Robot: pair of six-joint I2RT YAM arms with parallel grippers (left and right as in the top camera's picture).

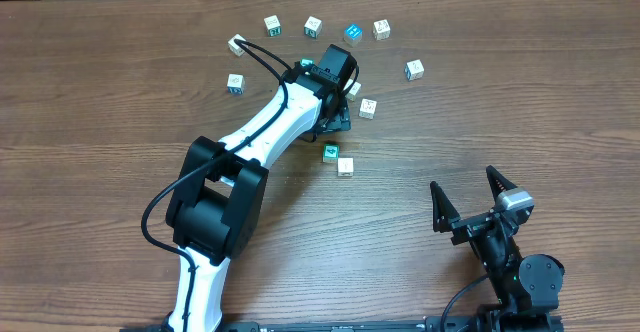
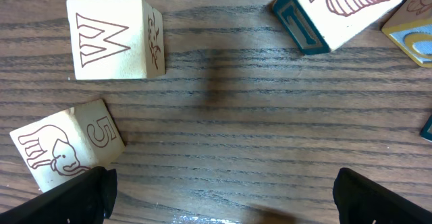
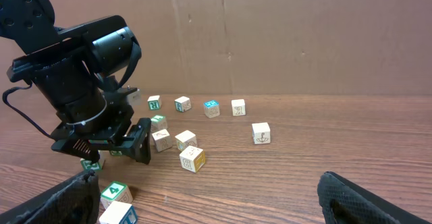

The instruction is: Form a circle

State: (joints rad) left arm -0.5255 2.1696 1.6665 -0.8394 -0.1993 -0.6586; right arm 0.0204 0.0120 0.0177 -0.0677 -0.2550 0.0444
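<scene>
- Wooden table (image 1: 120, 112) holds the circle (image 1: 313, 26), a loose arc of pale and teal cubes. Its leftmost cube (image 1: 235, 83) lies off to the left of the left pincer (image 1: 335, 124).
- The left pincer points down at the table inside the arc, with cubes curving round its far side. Its jaws stand wide apart, with only bare wood between them.
- In its wrist view, the elephant cube (image 2: 64, 150) sits right by the left fingertip and the W cube (image 2: 111, 38) just beyond it. The leaf cube (image 2: 331, 11) lies ahead toward the right.
- A teal cube (image 1: 331, 153) and a pale cube (image 1: 345, 167) touch each other just beside the pincer's near side.
- The right pincer (image 1: 470, 200) is well apart from every cube, at the right. Its jaws are spread wide and hold nothing.
</scene>
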